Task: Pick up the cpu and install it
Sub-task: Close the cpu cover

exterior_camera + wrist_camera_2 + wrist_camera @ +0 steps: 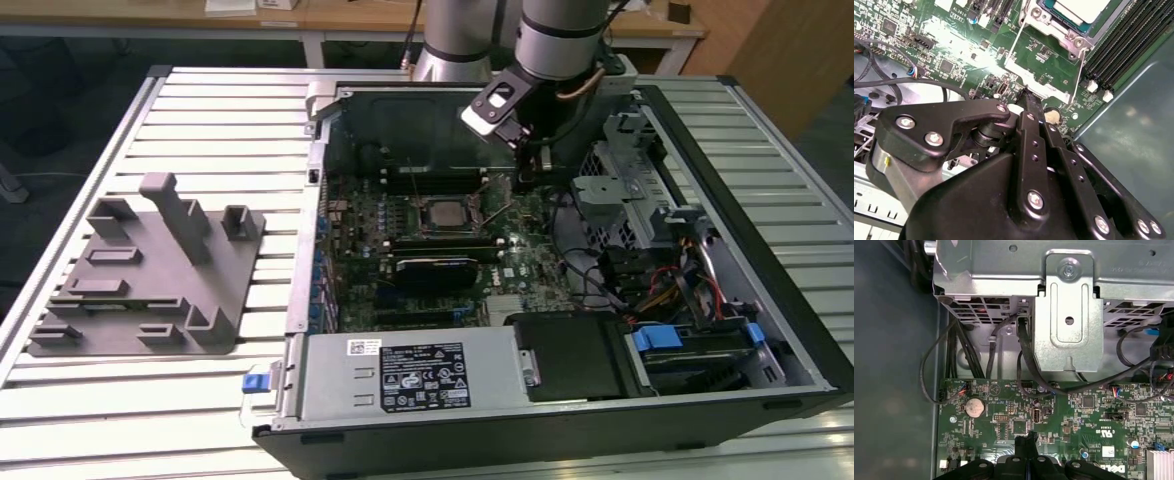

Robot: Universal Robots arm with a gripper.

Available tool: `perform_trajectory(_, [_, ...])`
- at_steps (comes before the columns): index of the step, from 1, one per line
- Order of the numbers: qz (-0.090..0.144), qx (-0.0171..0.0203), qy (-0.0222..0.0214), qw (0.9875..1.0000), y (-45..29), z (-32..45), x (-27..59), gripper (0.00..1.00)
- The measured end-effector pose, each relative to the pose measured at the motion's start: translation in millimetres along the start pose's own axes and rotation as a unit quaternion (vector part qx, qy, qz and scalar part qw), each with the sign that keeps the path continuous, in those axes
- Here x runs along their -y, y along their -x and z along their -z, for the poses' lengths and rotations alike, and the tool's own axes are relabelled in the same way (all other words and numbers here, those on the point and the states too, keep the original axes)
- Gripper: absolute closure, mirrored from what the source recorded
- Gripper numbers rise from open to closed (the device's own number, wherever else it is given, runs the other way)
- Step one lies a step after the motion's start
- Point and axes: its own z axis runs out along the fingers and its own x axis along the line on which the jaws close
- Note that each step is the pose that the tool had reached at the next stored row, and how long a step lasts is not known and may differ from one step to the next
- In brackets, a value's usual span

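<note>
— Well, what does your gripper (1027, 97) hold?
— Nothing; its fingers are pressed together, low over the motherboard (1079, 410).
— And your cpu (1081, 7)?
— Seated in the socket (1054, 26), to the exterior view's left of the gripper.

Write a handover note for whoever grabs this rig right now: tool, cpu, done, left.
Tool: shut, nothing in it, low over the motherboard beside the socket.
Cpu: sitting in the socket, silver top up.
Done: pick and placement, by the look of it.
Left: these views don't settle whether the socket's frame is latched over the cpu.
</note>
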Motion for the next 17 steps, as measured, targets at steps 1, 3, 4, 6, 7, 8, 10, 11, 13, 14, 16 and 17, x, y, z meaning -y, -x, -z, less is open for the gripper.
perform_trajectory(1, [0.0,0.0001,0.0,1.0,0.0,0.0,0.0,0.89])
perform_trajectory(3, [0.0,0.0001,0.0,1.0,0.0,-0.1,0.0,0.89])
perform_trajectory(4, [0.0,0.0,0.0,1.0,0.0,-0.2,0.0,0.89])
perform_trajectory(6, [0.0,0.0,0.0,1.0,0.0,-0.3,0.1,0.89])
perform_trajectory(7, [0.0,-0.0001,0.0,1.0,0.0,-0.4,0.7,0.89])
perform_trajectory(8, [0.0,-0.0001,0.0,1.0,0.0,-0.4,1.8,0.89])
perform_trajectory(10, [-0.001,0.0001,0.0,1.0,-0.1,0.0,7.8,0.89])
perform_trajectory(11, [-0.001,0.0,0.0,1.0,-0.1,0.1,10.6,0.89])
perform_trajectory(13, [-0.002,0.0,0.0002,1.0,-0.2,0.4,16.9,0.89])
perform_trajectory(14, [-0.003,0.0001,0.0003,1.0,-0.3,0.5,20.2,0.89])
perform_trajectory(16, [-0.004,0.0001,0.0004,1.0,-0.3,0.8,25.3,0.89])
perform_trajectory(17, [-0.004,0.0,0.0003,1.0,-0.3,0.8,26.5,0.89])
